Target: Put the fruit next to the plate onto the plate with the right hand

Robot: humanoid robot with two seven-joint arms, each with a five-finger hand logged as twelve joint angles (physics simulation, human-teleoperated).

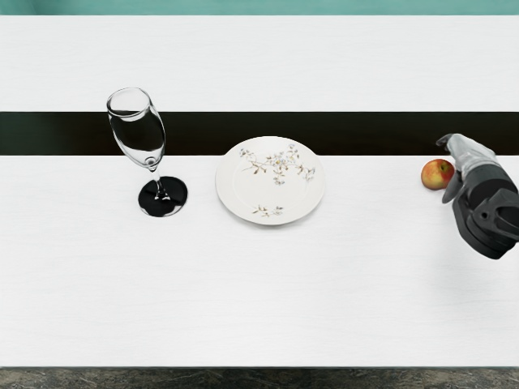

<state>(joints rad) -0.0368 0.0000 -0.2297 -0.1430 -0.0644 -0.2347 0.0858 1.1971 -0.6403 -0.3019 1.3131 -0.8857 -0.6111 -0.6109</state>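
Apple (436,173) sits on the worktop (259,284) close to its right edge, about midway between far and near edges, well apart from the plate. Worktop is white, with a dark band (340,134) running left to right across its far half. Right arm comes in from the right edge. Robot hand (469,164) is just beside the apple on its right, fingers (448,191) spread and released, nothing gripped. Can't tell if a fingertip touches the fruit. Plate (243,194), white with a floral print, lies near the worktop's centre, nothing on it. Wine glass (139,134) stands left of the plate, stem leaning, foot dark.
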